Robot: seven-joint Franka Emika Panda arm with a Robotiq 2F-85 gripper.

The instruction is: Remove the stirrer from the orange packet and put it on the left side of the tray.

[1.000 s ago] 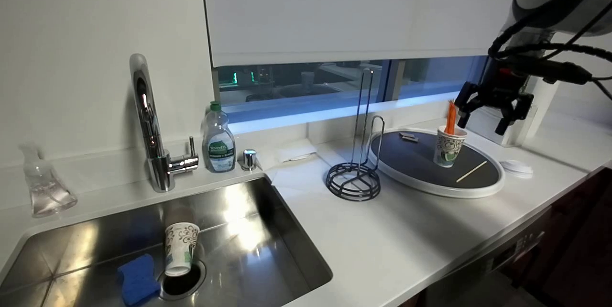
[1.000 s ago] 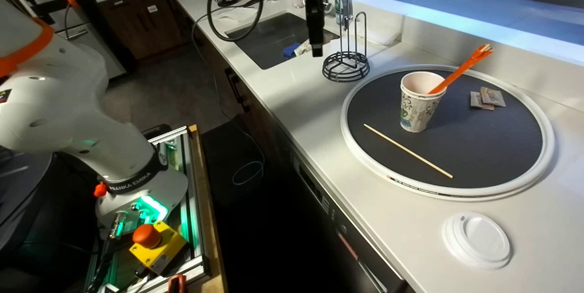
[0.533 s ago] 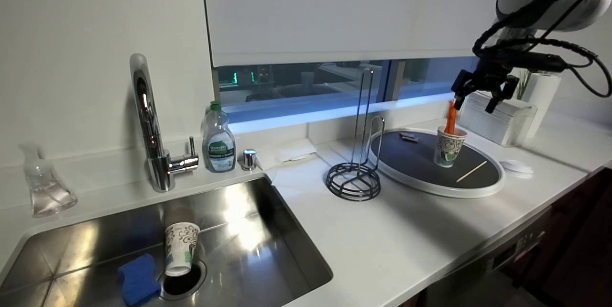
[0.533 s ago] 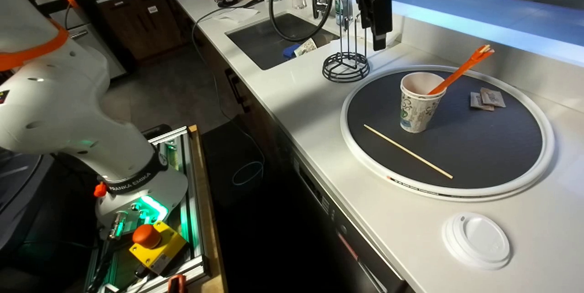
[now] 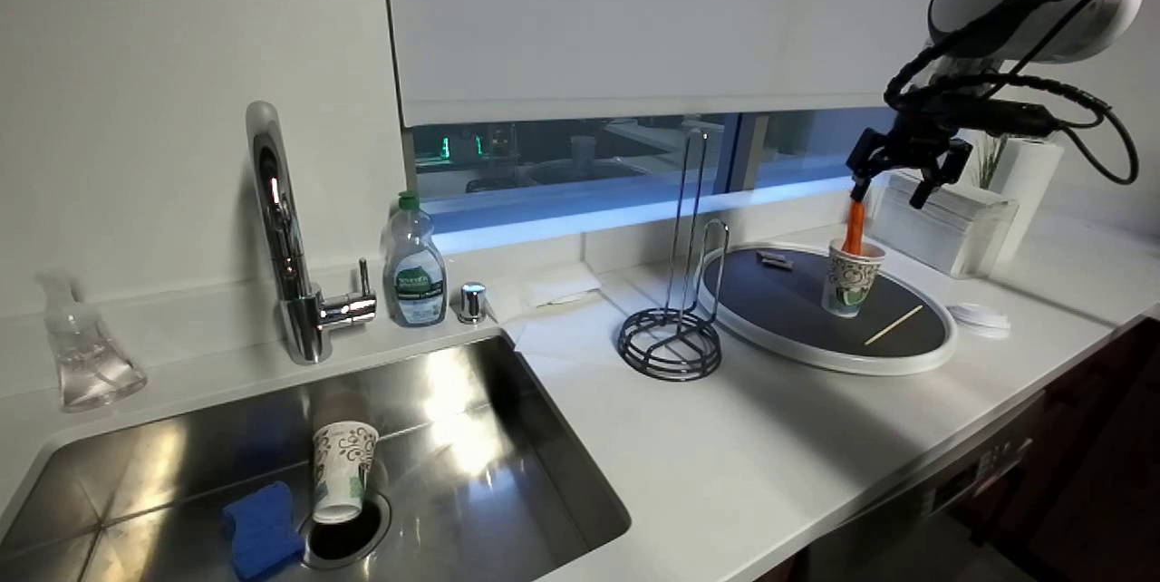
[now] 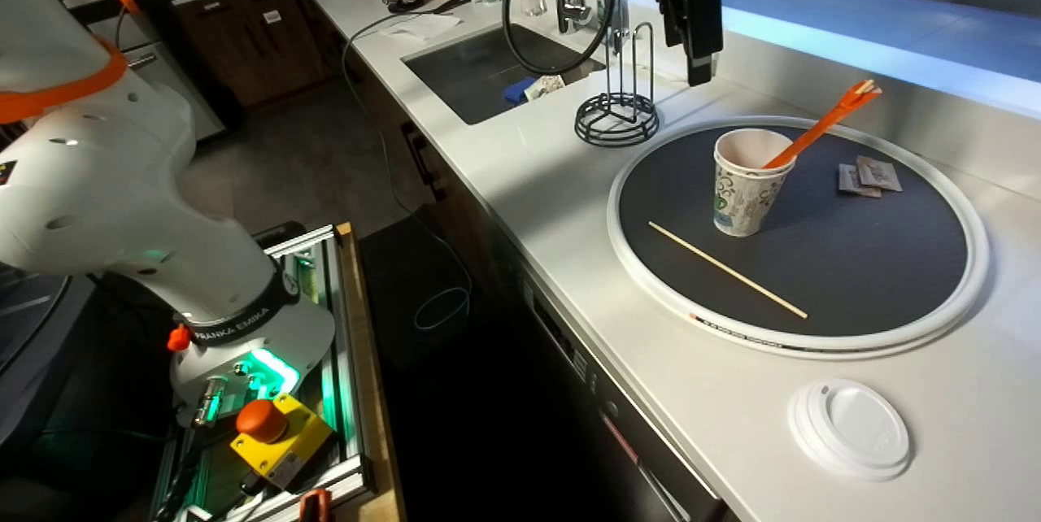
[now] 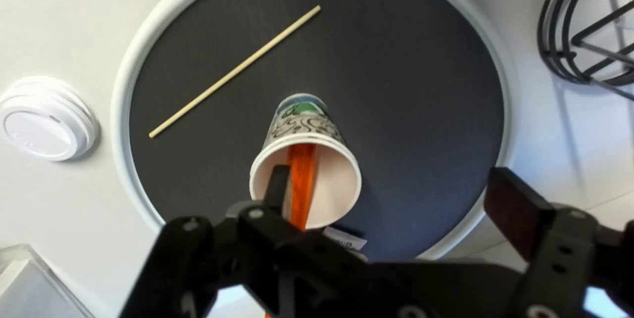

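Note:
A narrow orange packet [image 6: 821, 128] leans in a patterned paper cup [image 6: 743, 198], which stands upright on the round dark tray [image 6: 870, 262]. Pale stirrer tips [image 6: 868, 86] poke out of its torn upper end. One thin wooden stick [image 7: 235, 71] lies loose on the tray beside the cup. My gripper [image 5: 888, 197] hangs above the tray, its fingers wide apart with nothing between them. In the wrist view one finger [image 7: 277, 184] overlaps the packet and cup mouth, but an exterior view shows gripper and packet apart. The gripper hides the packet's upper part in the wrist view.
A black wire stand [image 6: 616, 119] rises beside the tray, towards the sink [image 5: 435, 455]. Small paper sachets [image 6: 870, 175] lie on the tray near the wall. White lids [image 6: 854, 428] sit on the counter, and a clear box of napkins [image 5: 942, 224] stands behind the tray.
The open gripper has swung towards the window side, rightward in an exterior view, and has slowed over the last half second. Cup, packet, loose stick and tray have stayed put.

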